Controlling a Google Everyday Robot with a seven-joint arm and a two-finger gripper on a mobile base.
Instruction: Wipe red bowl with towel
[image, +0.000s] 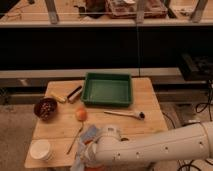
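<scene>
The red bowl (90, 143) stands at the table's front edge and is almost fully covered; only a red sliver of it shows. The grey-blue towel (89, 134) is bunched over the bowl, and part of it hangs down at the front left. My white arm reaches in from the lower right. My gripper (88, 152) is at the end of the arm, down on the towel over the bowl. The wrist hides its tips.
A green tray (107, 90) sits at the back centre of the wooden table (150, 112). A dark bowl of nuts (45, 108) is at the left and an orange (81, 114) is near the middle. A white cup (40, 149) stands front left. A long-handled brush (125, 114) lies to the right.
</scene>
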